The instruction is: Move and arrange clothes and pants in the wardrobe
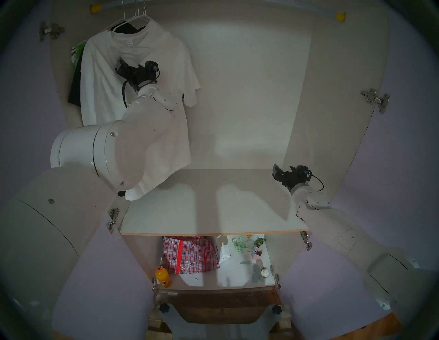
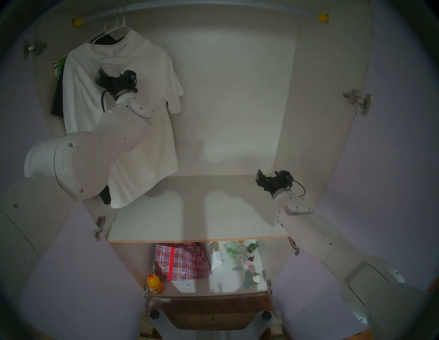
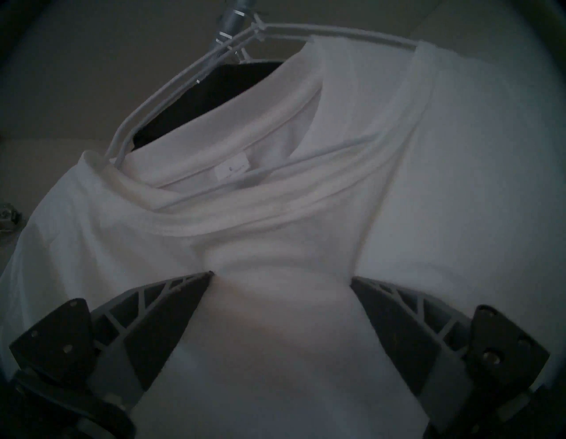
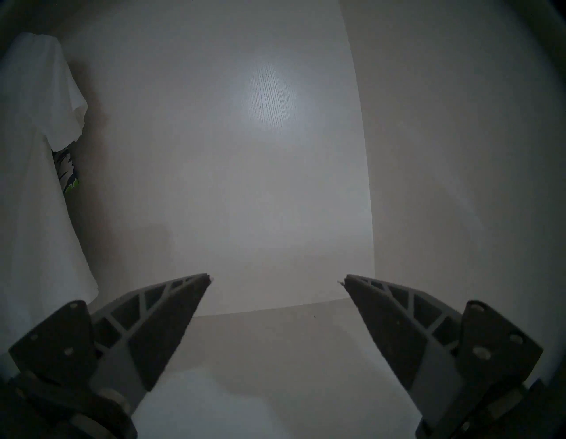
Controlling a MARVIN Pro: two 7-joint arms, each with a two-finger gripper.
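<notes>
A white T-shirt (image 1: 104, 78) hangs on a thin white wire hanger (image 1: 135, 17) at the left end of the wardrobe rail (image 2: 213, 7), which has yellow end brackets. Behind it hang a black garment (image 1: 76, 87) and a leaf-print one (image 1: 76, 53). My left gripper (image 1: 121, 63) is open and pressed against the T-shirt's chest just under the collar, and in the left wrist view cloth (image 3: 428, 184) bulges between its fingers (image 3: 171, 306). My right gripper (image 1: 275, 171) is open and empty above the right back of the white tan-edged shelf (image 1: 213, 209). Other garments are hidden.
Lilac doors (image 1: 28, 106) stand open on both sides, with metal hinges (image 1: 375, 97). Below the shelf are a red plaid bag (image 1: 190, 255), an orange bottle (image 1: 163, 276) and several small items (image 1: 247, 247). The off-white back wall (image 1: 237, 95) is right of the garments.
</notes>
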